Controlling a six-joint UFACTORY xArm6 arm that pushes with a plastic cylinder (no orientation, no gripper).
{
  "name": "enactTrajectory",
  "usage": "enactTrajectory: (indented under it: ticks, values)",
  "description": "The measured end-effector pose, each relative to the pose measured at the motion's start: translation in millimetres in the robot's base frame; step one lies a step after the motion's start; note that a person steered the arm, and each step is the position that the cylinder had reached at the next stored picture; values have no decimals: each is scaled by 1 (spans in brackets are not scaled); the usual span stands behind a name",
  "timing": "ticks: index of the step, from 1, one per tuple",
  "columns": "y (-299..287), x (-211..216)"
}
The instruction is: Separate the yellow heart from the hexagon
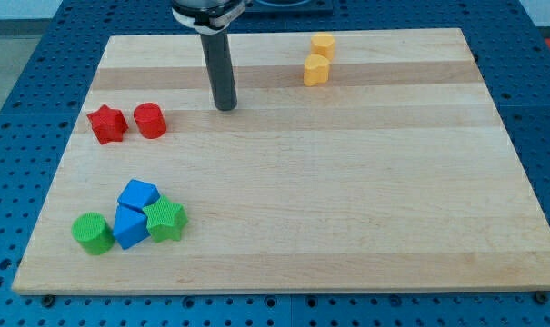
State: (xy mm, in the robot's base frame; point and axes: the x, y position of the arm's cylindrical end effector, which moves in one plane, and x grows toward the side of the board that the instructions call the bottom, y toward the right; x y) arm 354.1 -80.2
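Nothing split yet: yellow heart & yellow hexagon sit touching near the bench's top edge, right of centre. Which one's the heart we judge, shapes are small. Our tip is down on the board, well left of the pair, nearer the red cylinder. No gripper, just the rod, holding nothing. All the pushing's still ahead.

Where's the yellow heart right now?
Near the view's top, right of centre: the yellow heart sits just below and touching the yellow hexagon, well right of my tip.
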Motion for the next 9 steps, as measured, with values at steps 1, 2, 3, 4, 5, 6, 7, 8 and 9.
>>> enactTrajectory:
  ticks: [1, 2, 3, 4, 5, 6, 7, 8, 9]
  values:
    - [59, 1]
    - [113, -1]
    - [155, -15]
    - [180, -37]
    - [181, -68]
    - [181, -83]
    - [175, -83]
    - [161, -83]
    - [149, -79]
